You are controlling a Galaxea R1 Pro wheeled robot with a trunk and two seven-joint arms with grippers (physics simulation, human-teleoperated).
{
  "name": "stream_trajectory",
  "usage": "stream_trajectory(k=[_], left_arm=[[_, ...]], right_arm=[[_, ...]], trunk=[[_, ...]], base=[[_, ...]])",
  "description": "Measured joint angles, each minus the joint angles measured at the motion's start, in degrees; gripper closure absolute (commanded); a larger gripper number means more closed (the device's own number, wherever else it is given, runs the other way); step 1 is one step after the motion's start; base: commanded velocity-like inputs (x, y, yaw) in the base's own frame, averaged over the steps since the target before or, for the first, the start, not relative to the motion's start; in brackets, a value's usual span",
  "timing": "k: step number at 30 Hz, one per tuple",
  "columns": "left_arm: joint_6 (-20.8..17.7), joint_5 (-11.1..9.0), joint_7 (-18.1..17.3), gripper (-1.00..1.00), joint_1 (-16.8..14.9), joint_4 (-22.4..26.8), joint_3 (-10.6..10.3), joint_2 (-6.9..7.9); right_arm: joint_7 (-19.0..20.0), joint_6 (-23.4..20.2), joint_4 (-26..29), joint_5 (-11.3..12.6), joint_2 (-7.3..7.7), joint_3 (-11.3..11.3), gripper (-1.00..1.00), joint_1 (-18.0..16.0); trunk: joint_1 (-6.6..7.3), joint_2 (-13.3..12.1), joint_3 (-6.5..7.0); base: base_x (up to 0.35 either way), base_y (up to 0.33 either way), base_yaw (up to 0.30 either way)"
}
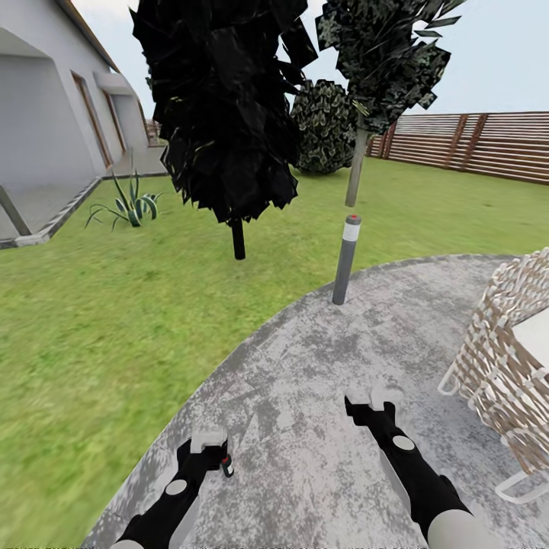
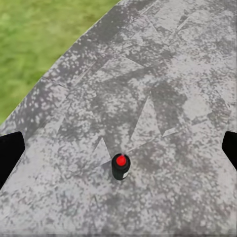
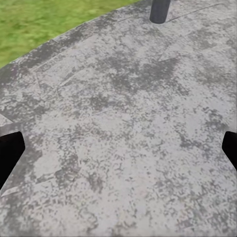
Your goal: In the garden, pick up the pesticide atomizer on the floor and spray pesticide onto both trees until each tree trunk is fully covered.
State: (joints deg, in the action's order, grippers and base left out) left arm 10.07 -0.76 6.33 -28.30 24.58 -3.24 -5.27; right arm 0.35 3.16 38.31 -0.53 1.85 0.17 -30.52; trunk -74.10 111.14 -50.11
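Observation:
The pesticide atomizer (image 2: 121, 167), a small black bottle with a red top, stands upright on the grey speckled paving. My left gripper (image 1: 208, 442) hovers just above and beside the atomizer (image 1: 226, 463), open; in the left wrist view its dark fingertips (image 2: 10, 153) sit wide apart at the picture's edges, not touching the bottle. My right gripper (image 1: 374, 400) is open over bare paving, holding nothing. Two trees stand on the grass ahead: a near one with a black-looking crown and thin dark trunk (image 1: 239, 238), and a farther one with a pale grey-beige trunk (image 1: 356, 171).
A grey bollard lamp (image 1: 345, 259) stands at the paving's far edge, seen also as the bollard lamp's base (image 3: 159, 10). A woven wicker chair (image 1: 511, 358) is close on the right. A round bush (image 1: 324, 126), wooden fence (image 1: 473, 145), spiky plant (image 1: 130, 204) and white house (image 1: 53, 114) lie beyond.

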Motion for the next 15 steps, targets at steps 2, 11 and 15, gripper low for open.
stream_trajectory(k=[2, 11, 15], left_arm=[[0.02, 0.02, 0.0, -1.0, 0.0, -0.14, -0.01, 0.0], [0.1, 0.05, 0.0, -1.0, 0.31, -0.24, -0.01, 0.0], [0.13, 0.03, 0.0, -1.0, 0.36, -0.31, 0.0, 0.0]], right_arm=[[0.0, 0.0, 0.02, 0.0, 0.0, 0.0, -1.0, 0.0], [0.0, -0.01, 0.19, 0.08, 0.0, 0.0, -1.0, 0.02], [0.0, 0.0, 0.2, 0.09, 0.0, 0.0, -1.0, 0.02]], trunk=[[-0.44, 0.8, -0.53], [-2.41, 4.41, -2.29], [-3.29, 6.02, -3.01]], base=[[0.0, 0.0, 0.0], [0.0, 0.0, 0.0], [0.0, 0.0, 0.0]])
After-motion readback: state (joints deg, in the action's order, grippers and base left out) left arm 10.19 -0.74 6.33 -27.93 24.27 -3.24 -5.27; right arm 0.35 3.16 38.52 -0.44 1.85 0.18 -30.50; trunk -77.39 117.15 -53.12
